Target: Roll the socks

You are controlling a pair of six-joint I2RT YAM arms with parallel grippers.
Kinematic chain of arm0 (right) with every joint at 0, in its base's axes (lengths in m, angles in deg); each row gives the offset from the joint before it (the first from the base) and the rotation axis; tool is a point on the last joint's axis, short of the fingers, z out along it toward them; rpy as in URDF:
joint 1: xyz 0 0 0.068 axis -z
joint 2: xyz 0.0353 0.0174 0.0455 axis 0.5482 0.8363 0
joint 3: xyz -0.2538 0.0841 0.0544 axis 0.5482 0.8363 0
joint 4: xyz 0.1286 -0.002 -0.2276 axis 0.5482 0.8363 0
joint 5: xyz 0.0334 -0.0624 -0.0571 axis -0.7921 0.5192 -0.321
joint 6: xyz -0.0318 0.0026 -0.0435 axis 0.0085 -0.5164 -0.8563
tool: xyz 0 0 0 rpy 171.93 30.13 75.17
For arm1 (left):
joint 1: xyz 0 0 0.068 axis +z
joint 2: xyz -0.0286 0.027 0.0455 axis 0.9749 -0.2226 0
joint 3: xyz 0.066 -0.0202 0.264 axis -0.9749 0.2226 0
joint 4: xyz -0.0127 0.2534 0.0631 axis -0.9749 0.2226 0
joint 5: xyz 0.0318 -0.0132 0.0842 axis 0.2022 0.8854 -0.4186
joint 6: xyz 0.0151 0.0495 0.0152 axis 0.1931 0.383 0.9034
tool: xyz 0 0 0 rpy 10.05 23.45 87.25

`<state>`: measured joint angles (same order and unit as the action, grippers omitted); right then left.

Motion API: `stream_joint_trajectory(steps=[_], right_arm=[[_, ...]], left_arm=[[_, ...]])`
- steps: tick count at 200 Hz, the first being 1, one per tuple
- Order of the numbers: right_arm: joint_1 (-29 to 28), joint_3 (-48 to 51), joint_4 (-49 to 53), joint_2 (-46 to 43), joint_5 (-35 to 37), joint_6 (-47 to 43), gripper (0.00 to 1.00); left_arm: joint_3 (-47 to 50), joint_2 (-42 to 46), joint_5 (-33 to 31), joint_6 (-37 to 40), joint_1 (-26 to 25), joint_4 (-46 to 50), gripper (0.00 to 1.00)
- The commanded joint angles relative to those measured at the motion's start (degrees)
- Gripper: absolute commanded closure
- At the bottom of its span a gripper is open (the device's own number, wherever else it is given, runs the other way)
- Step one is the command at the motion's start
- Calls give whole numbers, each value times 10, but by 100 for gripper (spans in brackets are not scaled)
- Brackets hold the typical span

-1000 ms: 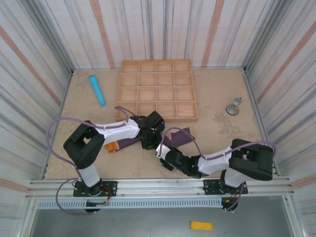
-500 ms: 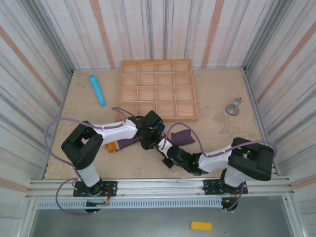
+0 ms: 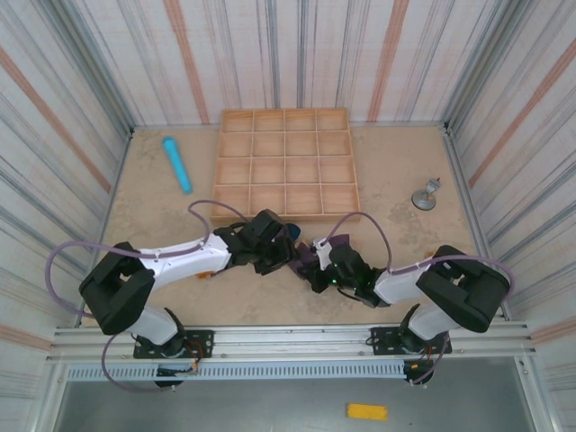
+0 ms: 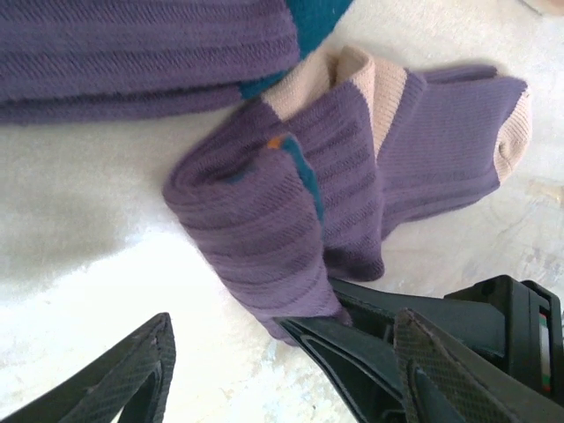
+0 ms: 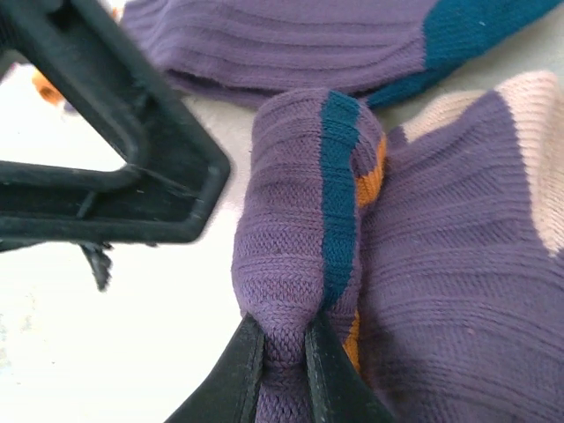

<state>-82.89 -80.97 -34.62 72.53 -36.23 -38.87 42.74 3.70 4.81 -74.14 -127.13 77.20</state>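
Near the front of the table (image 3: 423,252), between the two arm bases, lie two purple ribbed socks (image 3: 308,256). Also on the table are one wooden tray (image 3: 315,217) of sixteen square compartments, one light blue cylinder (image 3: 176,164) left of the tray, and one small grey metal piece (image 3: 425,196) to its right. The tabletop is pale, mottled beige, boxed in by walls (image 3: 72,108) with grey and rust stripes.

From the left wrist camera, the flat sock (image 4: 132,53) runs side to side along the top, teal patch at its right end. The rolled sock (image 4: 264,211) is partly rolled; the roll slants from upper left to lower right, and its loose part with beige bands reaches right.

Left gripper (image 4: 282,322) hangs just above the table beside the roll, its jaws spread wide and empty. Right gripper (image 5: 282,330) has its jaws pressed onto the near end of the roll, pinching the knit between them.
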Motion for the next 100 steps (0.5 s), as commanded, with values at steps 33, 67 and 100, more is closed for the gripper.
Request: stream_joint_trajectory(steps=[33,67,100], right_arm=[[71,32,3,68,-127,127,100],[107,26,-14,106,-183,166,100],[144,22,-56,152,-239,205,100]], left_arm=[[39,2,-32,22,-3,-58,39],[43,-14,-40,35,-3,-78,41],[39,-38,-42,35,-2,-98,43]])
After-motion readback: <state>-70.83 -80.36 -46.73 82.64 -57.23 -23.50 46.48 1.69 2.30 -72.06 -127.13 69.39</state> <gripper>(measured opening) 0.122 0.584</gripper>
